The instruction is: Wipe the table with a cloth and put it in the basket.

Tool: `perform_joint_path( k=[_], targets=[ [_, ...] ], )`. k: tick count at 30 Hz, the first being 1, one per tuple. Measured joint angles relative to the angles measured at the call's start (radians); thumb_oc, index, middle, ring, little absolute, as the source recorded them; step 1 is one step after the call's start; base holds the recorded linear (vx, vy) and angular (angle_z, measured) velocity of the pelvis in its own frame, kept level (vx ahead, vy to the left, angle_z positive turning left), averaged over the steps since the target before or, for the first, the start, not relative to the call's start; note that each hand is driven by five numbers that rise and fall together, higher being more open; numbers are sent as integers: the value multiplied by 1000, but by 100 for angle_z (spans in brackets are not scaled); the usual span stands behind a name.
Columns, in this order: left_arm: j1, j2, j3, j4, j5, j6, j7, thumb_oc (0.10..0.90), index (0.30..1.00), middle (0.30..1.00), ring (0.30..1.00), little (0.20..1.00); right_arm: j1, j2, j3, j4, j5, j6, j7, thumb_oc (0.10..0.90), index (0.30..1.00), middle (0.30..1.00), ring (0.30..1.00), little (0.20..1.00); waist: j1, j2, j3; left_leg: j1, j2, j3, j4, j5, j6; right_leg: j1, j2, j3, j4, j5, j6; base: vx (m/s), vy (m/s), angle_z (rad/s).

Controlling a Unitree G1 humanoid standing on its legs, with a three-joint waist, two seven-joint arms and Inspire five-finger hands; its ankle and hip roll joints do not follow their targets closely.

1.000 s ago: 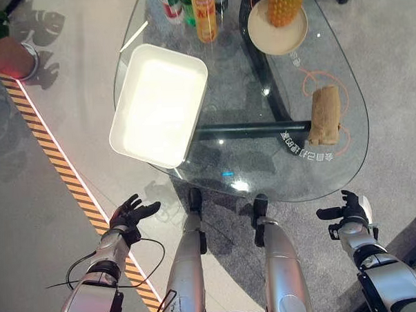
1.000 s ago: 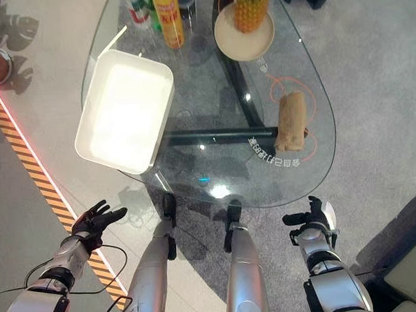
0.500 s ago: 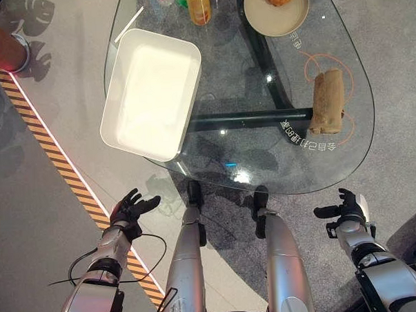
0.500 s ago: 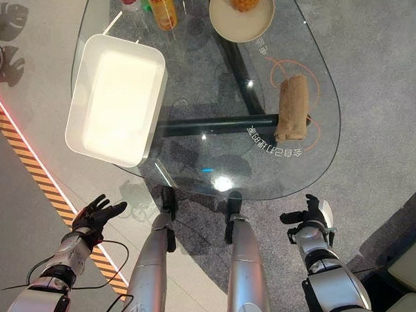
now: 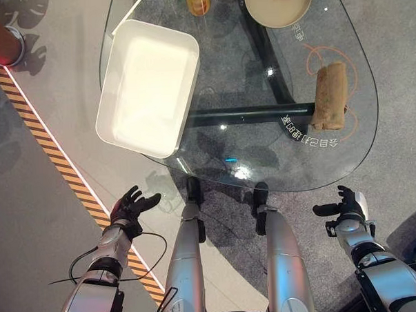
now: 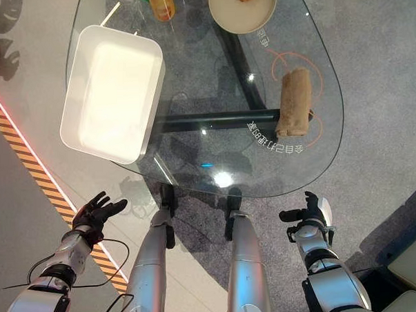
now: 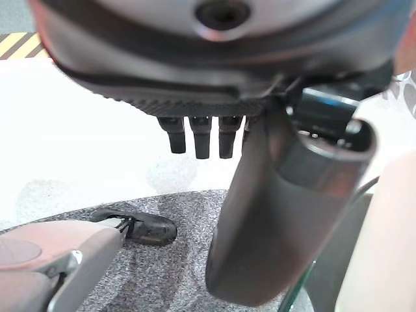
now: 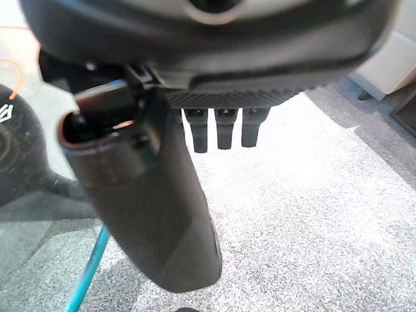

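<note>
A glass table [image 5: 215,162] carries a white basket [image 5: 146,86] on its left and a rolled brown cloth [image 5: 330,95], untouched, near its right edge. Below the rim, the left hand [image 5: 131,208] and right hand [image 5: 345,209] hang relaxed-fingered and empty, seemingly poised to reach.

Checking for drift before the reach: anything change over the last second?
Only the head camera and both hands shifted; the whole scene slid together, so nothing on the table moved. The rolled cloth lies untouched on the glass table, the white basket sits where it was. The left hand and right hand stay open and low, short of the table edge, holding nothing.
</note>
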Motion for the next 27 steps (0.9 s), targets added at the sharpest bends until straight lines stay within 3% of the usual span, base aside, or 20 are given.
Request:
perform_joint_path(
  k=[7, 16, 27],
  targets=[
    [0, 1, -18, 0, 0, 0, -6, 800, 900, 900, 900, 900, -32, -35, -44, 2, 147, -24, -62, 800, 900, 900, 900, 900, 1, -1, 0, -1, 1, -3, 14, -4, 1, 1, 0, 0, 9, 1, -1, 1, -5, 0],
    [4, 13, -21, 1, -2, 0, -28, 800, 900, 900, 900, 900, -135, -220, -123, -67, 202, -42, -313, 800, 900, 900, 900, 900, 4, -6, 3, 2, 2, -6, 18, -8, -3, 10, 3, -3, -2, 4, -2, -2, -6, 0],
    [-2, 19, -23, -14, -39, 2, -25, 800, 900, 900, 900, 900, -155, -230, -122, -315, 227, -24, -478, 800, 900, 900, 900, 900, 0, -10, 6, -6, 0, -4, -15, 0, 0, 11, 5, -5, -49, 23, 4, -8, 6, 0]
  ],
)
